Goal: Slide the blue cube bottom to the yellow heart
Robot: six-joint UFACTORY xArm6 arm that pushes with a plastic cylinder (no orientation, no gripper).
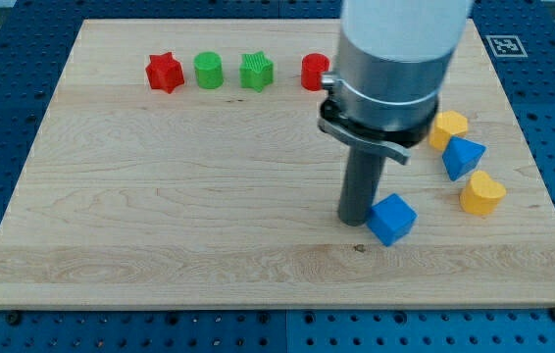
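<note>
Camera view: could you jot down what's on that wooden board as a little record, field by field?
board: wooden, on a blue pegboard table
my tip: touching the blue cube on its left side
yellow heart: right of the blue cube, slightly higher in the view
near the heart: blue block, yellow block above it
top row, left to right: red star, green cylinder, green star, red block partly hidden by the arm

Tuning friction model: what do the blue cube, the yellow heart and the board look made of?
Blue cube: likely plastic or painted; uniform matte colour, no grain. Yellow heart: same look. Board: light wood, visible grain, satin finish. My tip touches the cube's left side.
</note>
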